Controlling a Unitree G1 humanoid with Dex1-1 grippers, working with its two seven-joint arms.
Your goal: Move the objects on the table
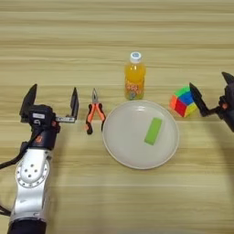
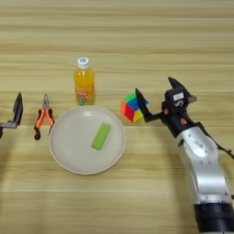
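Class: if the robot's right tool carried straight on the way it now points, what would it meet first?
The right tool, fingers open, points past the multicoloured puzzle cube. One fingertip already lies beside it, but the tool would probably meet nothing, though depth is unclear.

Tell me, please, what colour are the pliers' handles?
Orange, with black tips; the pliers show best in the left eye view.

Left arm comes up from the bottom-left corner, silver forearm, black wrist block. Left gripper [image 1: 51,99] points away from the robot, jaws spread wide, nothing between them, both black fingers [image 1: 74,101] upright. Right arm enters from the lower right, silver forearm angled up and inward. Right gripper [image 2: 156,97] points inward and away, jaws parted: one finger [image 2: 141,104] reaches left, tip right at the puzzle cube [image 2: 130,106], the other sticks up behind the wrist. The cube sits just outside the jaws, not between them.
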